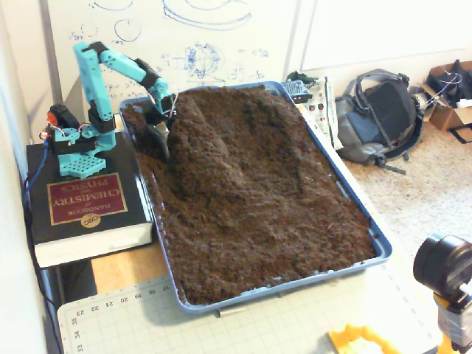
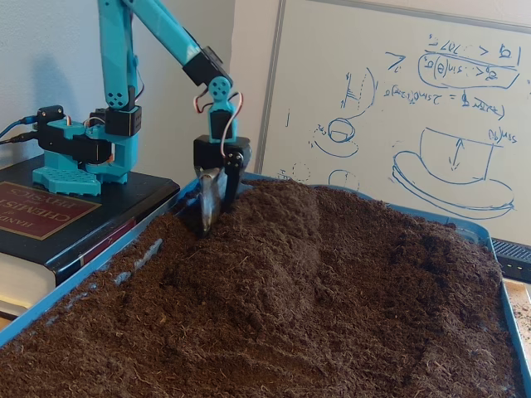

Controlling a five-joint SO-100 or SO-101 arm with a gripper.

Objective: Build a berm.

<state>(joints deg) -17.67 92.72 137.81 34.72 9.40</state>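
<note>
Dark brown soil fills a blue tray (image 1: 357, 204) (image 2: 80, 283). The berm (image 1: 215, 147) (image 2: 278, 240) is a raised ridge running from the tray's far end toward its middle. In both fixed views my teal arm reaches down at the ridge's left flank, near the tray's far left corner. The gripper (image 1: 162, 144) (image 2: 207, 220) points straight down with its tips pushed into the soil beside the berm. Its fingers lie close together with nothing held between them, and the very tips are buried.
The arm's base stands on a thick black book (image 1: 81, 203) (image 2: 41, 211) left of the tray. A whiteboard (image 2: 431, 108) rises behind. A backpack (image 1: 377, 118) lies on the floor to the right, and a cutting mat (image 1: 110, 318) and camera (image 1: 442, 267) sit in front.
</note>
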